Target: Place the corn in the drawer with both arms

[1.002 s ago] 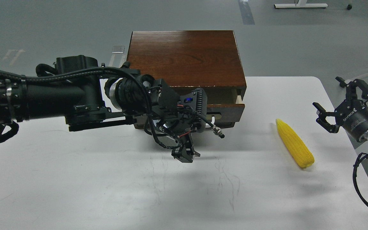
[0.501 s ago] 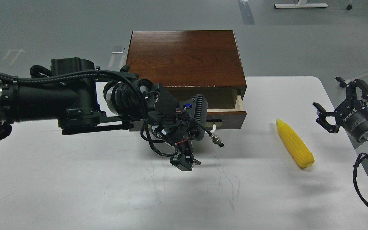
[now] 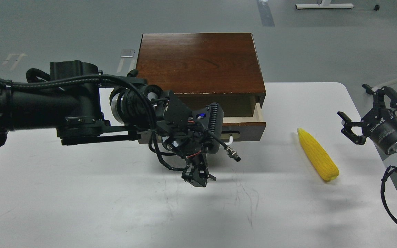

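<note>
The left arm (image 3: 81,103) has drawn the drawer (image 3: 243,125) further out.

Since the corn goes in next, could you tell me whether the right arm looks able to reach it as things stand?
Probably yes: the right gripper is open and near the corn, which lies alone on bare table with nothing between them.

Grey floor (image 3: 64,27) w/ tape marks; white table (image 3: 81,206); white stand base (image 3: 324,5) far back.
</note>
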{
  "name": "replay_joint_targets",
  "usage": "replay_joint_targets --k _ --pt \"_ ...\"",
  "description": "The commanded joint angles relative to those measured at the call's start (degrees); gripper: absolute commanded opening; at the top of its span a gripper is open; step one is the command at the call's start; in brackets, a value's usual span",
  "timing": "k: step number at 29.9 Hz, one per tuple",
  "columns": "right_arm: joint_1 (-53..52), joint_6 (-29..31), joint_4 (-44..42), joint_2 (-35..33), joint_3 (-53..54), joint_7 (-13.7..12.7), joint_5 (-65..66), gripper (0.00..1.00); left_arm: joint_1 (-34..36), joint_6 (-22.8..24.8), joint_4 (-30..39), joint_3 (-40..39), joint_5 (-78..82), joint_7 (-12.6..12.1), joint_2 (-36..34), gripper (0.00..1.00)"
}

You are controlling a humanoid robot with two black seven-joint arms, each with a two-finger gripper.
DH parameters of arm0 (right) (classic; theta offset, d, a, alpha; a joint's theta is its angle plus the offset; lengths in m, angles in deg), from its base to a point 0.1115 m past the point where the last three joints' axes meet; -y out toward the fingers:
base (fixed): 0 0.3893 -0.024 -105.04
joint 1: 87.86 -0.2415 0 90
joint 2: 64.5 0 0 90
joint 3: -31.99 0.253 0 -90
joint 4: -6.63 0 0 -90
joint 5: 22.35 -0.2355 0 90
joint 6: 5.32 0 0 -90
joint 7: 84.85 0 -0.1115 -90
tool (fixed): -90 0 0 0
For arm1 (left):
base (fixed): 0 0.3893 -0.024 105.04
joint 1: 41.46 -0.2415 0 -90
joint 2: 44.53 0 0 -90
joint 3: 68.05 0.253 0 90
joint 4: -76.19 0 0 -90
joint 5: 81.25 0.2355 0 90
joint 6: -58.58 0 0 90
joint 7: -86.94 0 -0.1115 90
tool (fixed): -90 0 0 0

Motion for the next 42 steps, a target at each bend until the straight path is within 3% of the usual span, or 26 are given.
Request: replay_joint_targets --k 1,12,17,25,28,34,36,42 --pt "0.04 0.00 0.00 0.00 -0.03 0.00 0.00 1.00 0.61 0.00 0.03 -0.46 0.01 -0.01 -0.51 0.99" --pt "0.13 0.00 0.00 0.00 -0.03 0.00 0.00 1.00 1.84 0.00 0.73 -1.86 -0.08 -0.01 -2.61 0.99" --pt "0.04 0.00 0.00 -0.09 -0.03 0.00 0.00 1.00 3.59 0.00 5.38 -5.81 -6.39 -0.01 -6.48 0.99" --pt "0.04 0.00 0.00 -0.09 -0.03 0.00 0.00 1.00 6.06 0.00 5.83 -19.86 -33.60 -0.01 -15.70 0.99" --pt "0.04 0.00 -0.09 -0.09 -0.12 0.00 0.00 1.00 5.36 0.00 5.13 -21.46 -41.91 -0.01 -18.17 0.99" --pt "0.13 0.00 0.00 0.00 -0.20 0.00 0.00 1.00 -3.69 -0.84 3.72 -21.64 -65.73 -0.01 -24.94 0.99" --pt "0.13 0.00 0.00 -0.09 -0.20 0.00 0.00 1.00 -7.63 -7.93 3.81 -21.64 -70.11 -0.01 -25.99 0.99" --pt "0.04 0.00 0.00 -0.09 -0.56 0.00 0.09 1.00 -18.35 -22.52 3.11 -23.56 -86.09 -0.01 -26.62 0.98"
